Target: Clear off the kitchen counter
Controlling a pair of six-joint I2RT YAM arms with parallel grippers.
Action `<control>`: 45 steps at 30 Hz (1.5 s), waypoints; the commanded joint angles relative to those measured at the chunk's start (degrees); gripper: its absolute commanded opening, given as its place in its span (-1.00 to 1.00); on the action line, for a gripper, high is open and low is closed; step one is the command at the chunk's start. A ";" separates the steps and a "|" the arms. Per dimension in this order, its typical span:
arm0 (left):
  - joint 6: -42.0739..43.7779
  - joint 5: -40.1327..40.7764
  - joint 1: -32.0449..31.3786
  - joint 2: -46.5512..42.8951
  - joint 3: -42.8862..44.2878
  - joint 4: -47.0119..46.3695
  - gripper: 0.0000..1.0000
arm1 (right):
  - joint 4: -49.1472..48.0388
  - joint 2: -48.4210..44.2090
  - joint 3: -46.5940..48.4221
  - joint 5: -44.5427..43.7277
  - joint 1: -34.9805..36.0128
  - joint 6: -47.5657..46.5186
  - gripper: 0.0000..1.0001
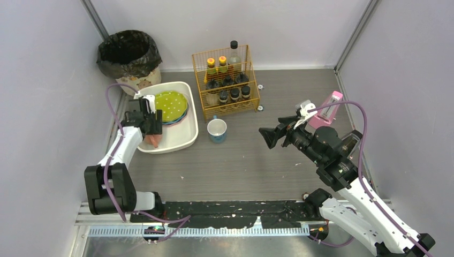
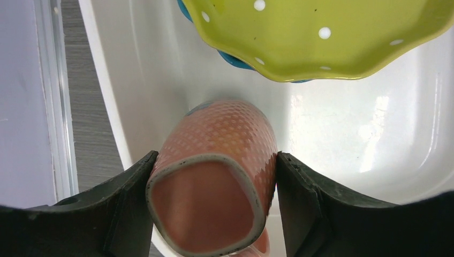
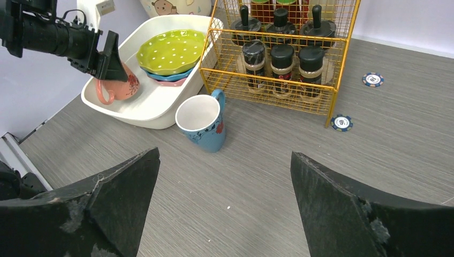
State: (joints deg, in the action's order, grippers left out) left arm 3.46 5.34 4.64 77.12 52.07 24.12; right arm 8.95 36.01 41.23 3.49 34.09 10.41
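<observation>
- Pinching a pink mug (image 2: pixel 225 128), our left pincer (image 2: pixel 214 160) hangs over the white tub (image 1: pixel 176 144).
- Our right pincer (image 3: pixel 225 158), spread wide, faces the blue mug (image 3: pixel 206 126) on the surface (image 1: pixel 257 160).

Black-lined bin (image 1: pixel 129 53), back left corner. White tub (image 1: pixel 179 136): green dotted plate (image 1: pixel 171 104) atop blue and pink ones; salmon mug (image 3: pixel 122 85) tilted at near end. Blue mug (image 1: pixel 217 130) upright beside tub, before yellow wire rack (image 1: pixel 230 110) of bottles (image 1: pixel 234 51). Two chips (image 3: pixel 341 122) right of rack.

Glossy white tub (image 2: pixel 140 80), matt wood-grain kitchen counter (image 1: pixel 241 171)
</observation>
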 commanded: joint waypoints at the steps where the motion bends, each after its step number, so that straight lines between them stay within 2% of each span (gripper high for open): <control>1: 2.62 0.10 0.85 -0.74 -2.83 -11.80 -1.00 | -2.13 -0.11 0.11 -0.75 0.19 -0.46 0.95; 4: 3.29 -0.15 0.88 0.38 -4.56 -13.77 -1.00 | -2.20 0.25 0.11 -0.59 0.19 -0.14 0.95; 9: 3.09 0.42 0.88 2.47 -3.47 -12.13 -0.81 | -2.54 0.71 -0.12 -0.08 0.21 0.44 0.95; 10: 2.92 0.11 0.87 2.57 -3.37 -11.80 -0.73 | -2.60 0.76 -0.20 -0.06 0.20 0.52 0.95; 13: 2.35 -0.33 0.89 2.33 -3.13 -10.47 -0.17 | -2.74 1.42 -0.15 0.21 0.19 0.71 0.95; 15: 1.97 0.65 0.85 1.91 -3.01 -9.46 0.06 | -2.79 2.00 0.03 0.51 0.22 0.67 0.95; 21: -0.80 -0.87 0.82 -1.54 -3.67 -7.68 0.55 | -2.76 4.32 1.14 0.57 0.19 0.87 0.95; 28: -4.43 -0.12 0.89 -6.23 -4.27 -4.42 0.96 | -3.40 8.82 2.83 1.67 0.28 1.91 0.95; 34: -9.30 0.54 0.30 -11.52 -2.69 1.23 0.99 | -3.68 14.27 5.46 2.13 0.28 2.96 0.95; 39: -13.24 -1.27 -2.98 -19.48 -3.13 3.94 0.99 | -2.82 21.00 8.84 2.26 0.28 6.06 0.98; 41: -14.70 -3.12 -4.08 -22.75 -2.87 5.67 0.99 | -1.85 24.15 10.83 2.39 0.37 7.57 0.99; 45: -17.70 -9.15 -7.63 -30.50 -3.71 8.47 0.99 | 1.42 31.42 15.67 2.16 0.95 10.41 0.88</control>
State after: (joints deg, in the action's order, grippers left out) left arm -9.82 2.81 -0.95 52.77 47.11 29.28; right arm 9.30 62.41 51.31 5.48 34.20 17.10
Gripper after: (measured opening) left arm 0.994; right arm 0.959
